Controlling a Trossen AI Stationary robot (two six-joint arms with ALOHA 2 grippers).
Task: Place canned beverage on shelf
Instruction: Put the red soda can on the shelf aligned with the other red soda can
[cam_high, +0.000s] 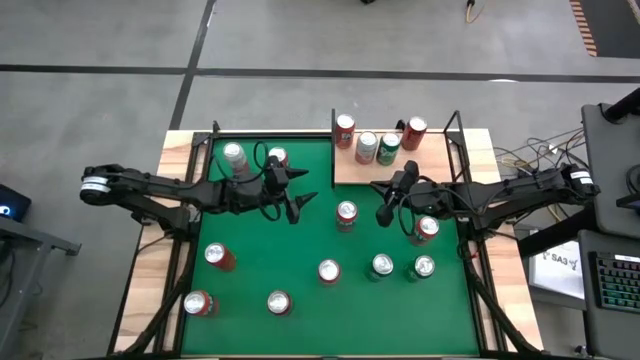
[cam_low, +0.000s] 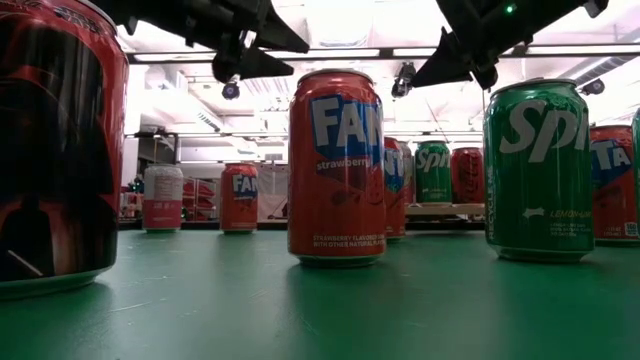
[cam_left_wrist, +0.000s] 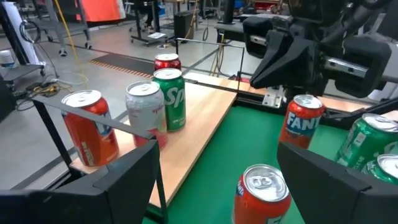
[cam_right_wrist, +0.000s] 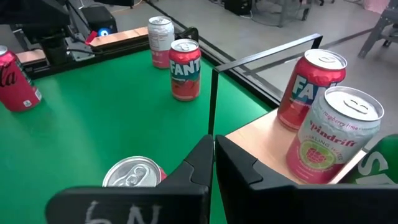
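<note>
Four cans already stand on the shelf (cam_high: 352, 168), the pale board at the far right corner of the green counter (cam_high: 300, 240): a red can (cam_high: 344, 130), a pale can (cam_high: 366, 147), a green can (cam_high: 388, 150) and another red one (cam_high: 414, 132). Many more cans are scattered over the counter. Nearest the arms is a red-topped can (cam_high: 346, 214), standing upright between the two grippers, just in front of the shelf's near edge; likely the next candidate, though that is a guess. Handling, as judged: rigid thin-walled metal cylinder, smooth and somewhat slippery, probably weighty if full, tall enough to tip if nudged high. Best taken across the mid-body, fingers on opposite sides, kept upright. Left gripper (cam_high: 298, 200) hovers above the counter left of that can, its arm reaching in from the left edge and pointing toward the shelf; fingers spread wide, holding nothing, seen clearly in its wrist view with the can (cam_left_wrist: 263, 190) between and beyond the tips. Right gripper (cam_high: 386, 208) hangs just right of the same can, arm stretched in from the right edge, angled down; fingers (cam_right_wrist: 193, 165) pressed together, nothing between them. Neither gripper touches any can.
</note>
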